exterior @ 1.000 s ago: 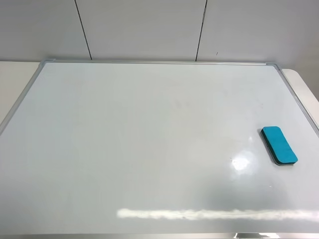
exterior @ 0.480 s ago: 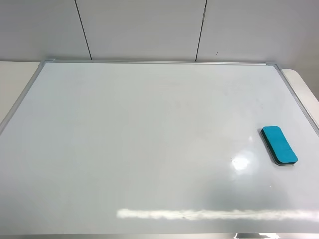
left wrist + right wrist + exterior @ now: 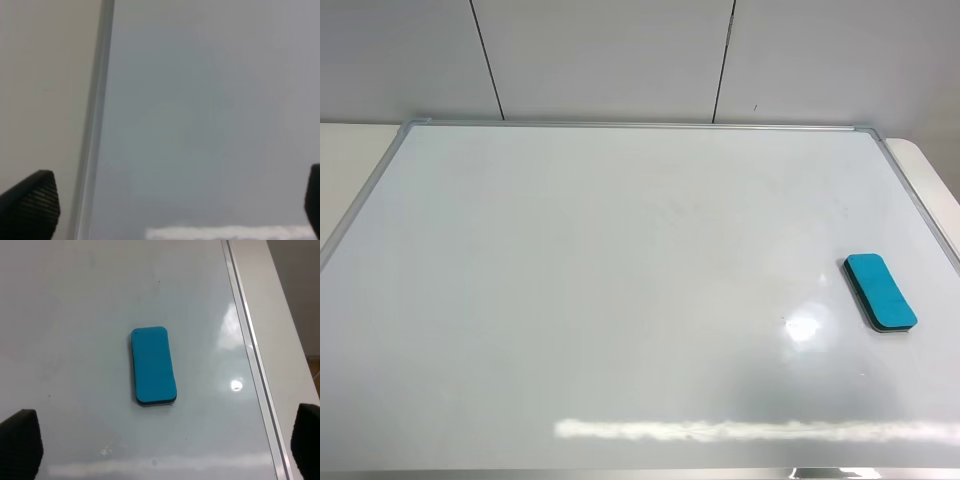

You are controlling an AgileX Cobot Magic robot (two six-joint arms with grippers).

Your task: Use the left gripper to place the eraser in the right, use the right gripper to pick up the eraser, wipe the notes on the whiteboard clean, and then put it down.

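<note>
A: Start with the big thing. What carries everything?

B: The whiteboard [image 3: 620, 290], lying flat as the working surface, silver frame all round. It fills most of the high view. I see only a very faint smudge near its middle, too weak to call the notes; the board looks essentially wiped.

A: And the eraser?

B: The eraser [image 3: 881, 290] lies flat on the board at its right side, near the right frame edge but not touching it. Its long axis runs roughly along that edge, a little slanted. Nothing rests on it or beside it.

A: Which arm is closer?

B: The right one, by my reading. The right wrist view looks down at a slant on the eraser [image 3: 152, 365], which sits ahead of the right gripper [image 3: 165, 440], centred between the two fingertips. The fingers stand wide apart at the corners of that view, holding nothing.

A: The left gripper?

B: The left gripper [image 3: 170, 200] is also spread open and empty, over the board's left frame edge, well apart from the eraser.

A: Anything in the way?

B: No. Neither arm shows in the high view. If the eraser were to be picked up again, the right gripper would close across its short sides. I judge the task nearly or fully done.
</note>
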